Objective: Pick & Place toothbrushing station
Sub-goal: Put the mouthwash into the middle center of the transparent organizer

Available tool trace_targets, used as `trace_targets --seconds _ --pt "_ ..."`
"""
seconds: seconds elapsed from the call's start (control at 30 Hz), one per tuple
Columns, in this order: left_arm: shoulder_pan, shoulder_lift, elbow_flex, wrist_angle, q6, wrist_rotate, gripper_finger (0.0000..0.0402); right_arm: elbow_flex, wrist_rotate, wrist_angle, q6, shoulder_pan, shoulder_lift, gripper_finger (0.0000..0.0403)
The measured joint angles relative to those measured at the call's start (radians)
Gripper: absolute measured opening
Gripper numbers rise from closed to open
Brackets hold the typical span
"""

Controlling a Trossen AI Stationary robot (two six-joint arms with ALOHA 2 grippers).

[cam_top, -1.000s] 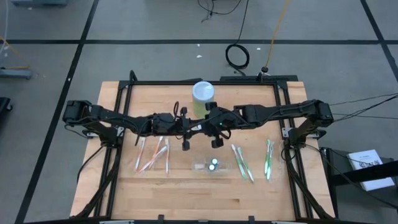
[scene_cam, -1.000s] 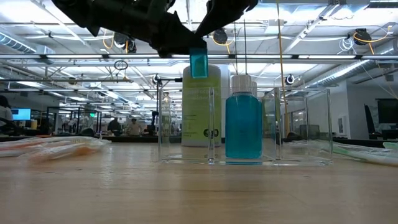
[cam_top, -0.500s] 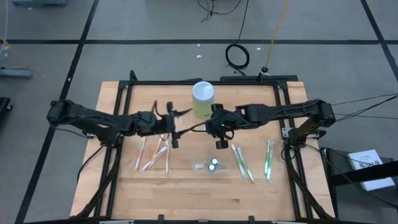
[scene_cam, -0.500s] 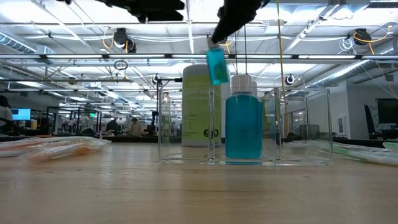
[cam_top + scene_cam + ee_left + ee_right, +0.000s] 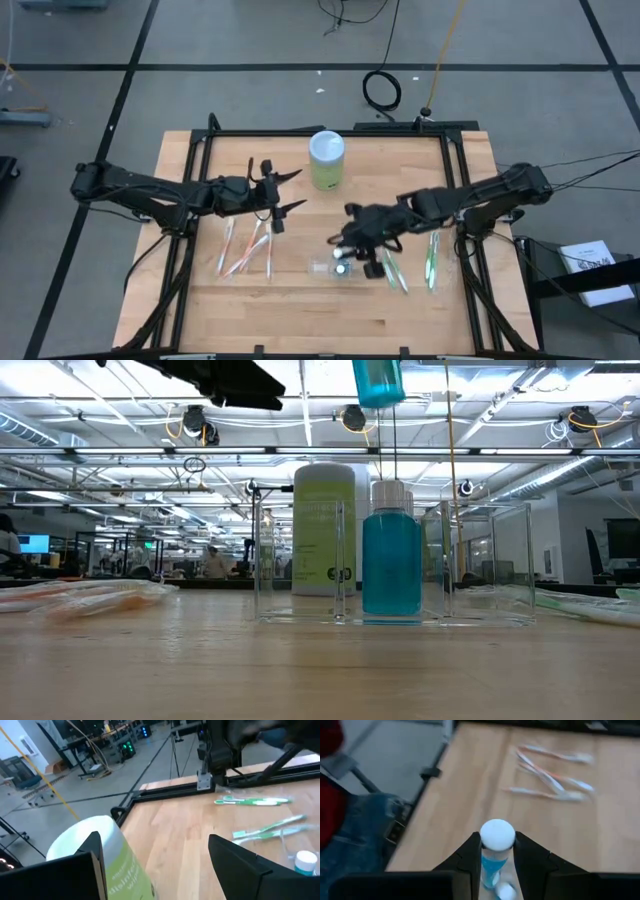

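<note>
Jaws first: the left gripper [image 5: 281,190] stands spread wide with nothing between its fingers, out over the wooden table [image 5: 300,300] near the green-labelled canister [image 5: 326,158]. The right gripper [image 5: 362,252] is clamped on a small blue bottle [image 5: 494,854] with a white cap, held above the clear organiser [image 5: 395,565] toward the table's front. That organiser already holds a similar blue bottle [image 5: 391,552] standing upright in one compartment. The canister stands upright at the back middle of the table. Orange-and-white toothbrushes [image 5: 246,248] lie in a loose bunch on the left side, green-and-white toothbrushes [image 5: 432,256] on the right, all flat on the wood.
</note>
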Motion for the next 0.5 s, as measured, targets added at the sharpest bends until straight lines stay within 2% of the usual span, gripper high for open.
trace_targets --seconds 0.13,0.3,0.5 --pt "0.000 -0.002 0.000 0.005 -0.006 0.000 0.0225 -0.106 0.009 0.168 0.013 0.020 0.002 0.0077" --pt "-0.003 -0.002 0.000 0.003 -0.019 0.000 0.0225 -0.226 0.011 0.296 0.015 0.021 0.001 0.0060" --pt "-0.003 -0.001 0.000 0.003 -0.036 0.001 0.0225 -0.338 0.006 0.435 -0.006 0.008 0.002 0.0007"
